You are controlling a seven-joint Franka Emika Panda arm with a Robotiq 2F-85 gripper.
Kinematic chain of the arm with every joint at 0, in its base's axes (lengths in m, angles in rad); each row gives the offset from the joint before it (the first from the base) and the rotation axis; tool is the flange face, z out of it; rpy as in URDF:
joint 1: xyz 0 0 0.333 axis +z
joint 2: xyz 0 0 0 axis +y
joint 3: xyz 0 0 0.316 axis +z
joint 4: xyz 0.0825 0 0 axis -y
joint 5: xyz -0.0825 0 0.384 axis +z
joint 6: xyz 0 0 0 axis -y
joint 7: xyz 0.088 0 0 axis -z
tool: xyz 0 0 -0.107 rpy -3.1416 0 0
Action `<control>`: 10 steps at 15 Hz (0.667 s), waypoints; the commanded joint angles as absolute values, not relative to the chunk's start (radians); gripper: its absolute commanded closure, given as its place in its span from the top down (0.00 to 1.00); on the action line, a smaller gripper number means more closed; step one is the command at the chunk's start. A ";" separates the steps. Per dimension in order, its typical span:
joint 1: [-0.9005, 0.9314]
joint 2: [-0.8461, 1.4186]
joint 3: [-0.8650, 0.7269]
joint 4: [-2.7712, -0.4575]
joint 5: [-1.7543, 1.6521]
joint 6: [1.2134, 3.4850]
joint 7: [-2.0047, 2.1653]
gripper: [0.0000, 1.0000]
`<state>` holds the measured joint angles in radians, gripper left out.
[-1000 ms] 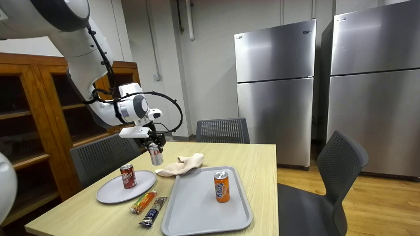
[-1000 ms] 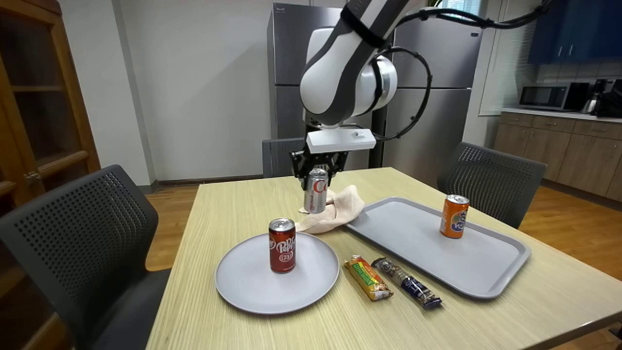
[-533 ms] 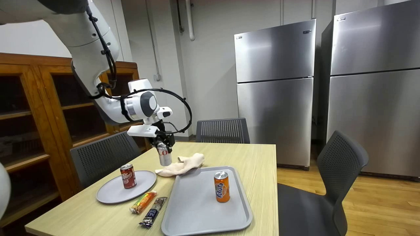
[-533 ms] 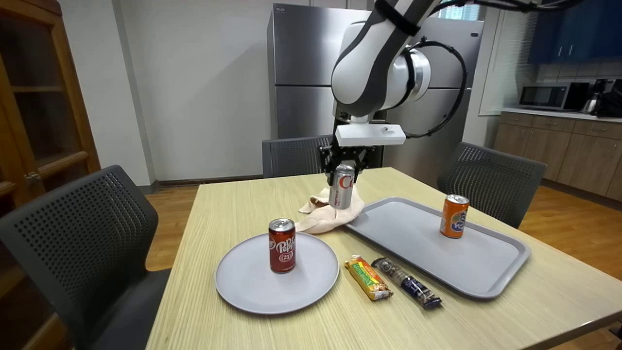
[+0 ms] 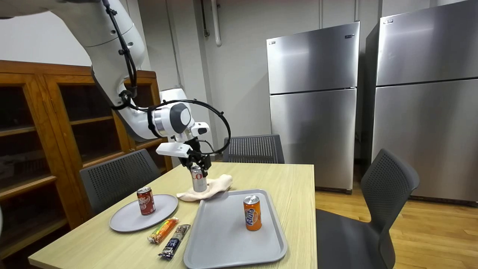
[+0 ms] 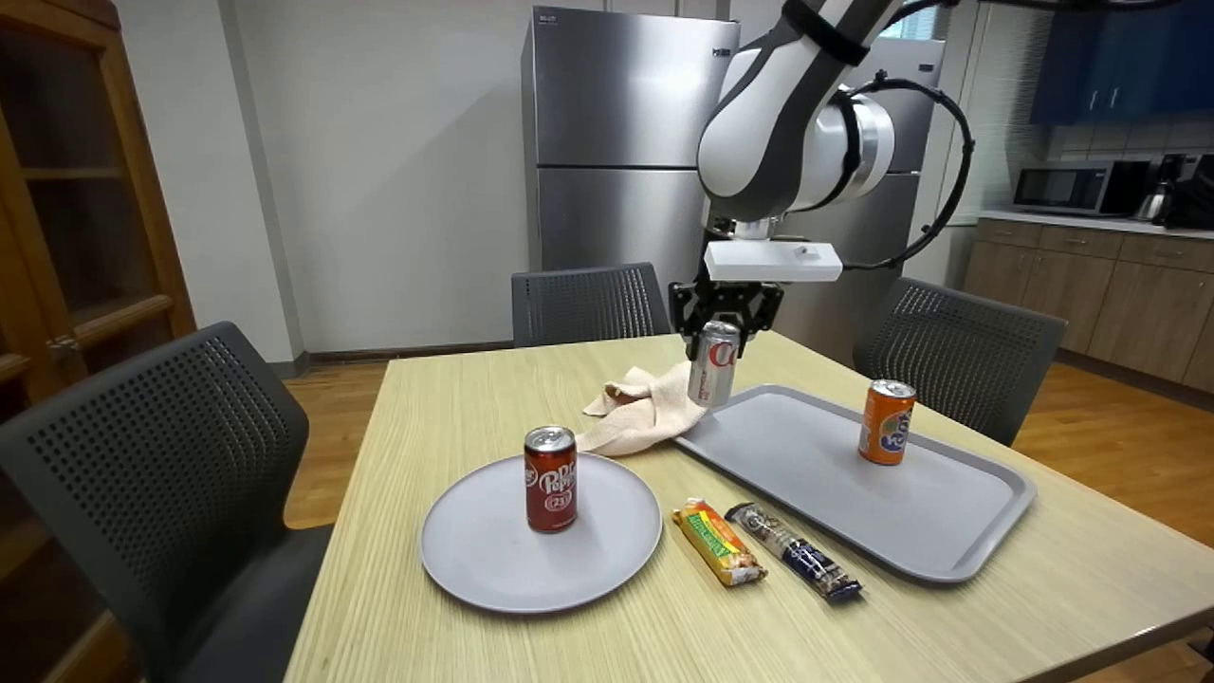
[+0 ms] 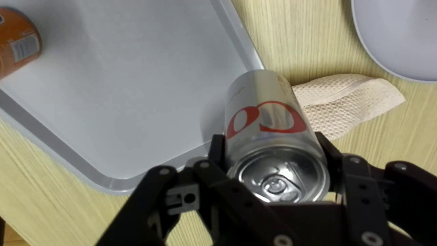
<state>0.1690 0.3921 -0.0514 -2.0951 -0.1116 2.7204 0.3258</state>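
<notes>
Compared with a second ago, the silver soda can (image 6: pixel 713 375) has moved across the beige cloth (image 6: pixel 637 415) toward the gray tray (image 6: pixel 825 474), and appears to hang above its edge, though the height is hard to judge. The gripper (image 7: pixel 271 147) holds it pinched. Only the wrist view shows its pull tab (image 7: pixel 275 185); both exterior views, unlike that one, show the Dr Pepper can (image 6: pixel 551 479) standing on the plate (image 6: pixel 474 560).
</notes>
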 commanded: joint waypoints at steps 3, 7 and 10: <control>0.108 0.360 -0.045 -2.128 -0.064 2.733 0.278 0.39; 0.075 0.375 -0.050 -2.117 -0.045 2.730 0.262 0.39; 0.057 0.394 -0.059 -2.101 -0.041 2.729 0.252 0.39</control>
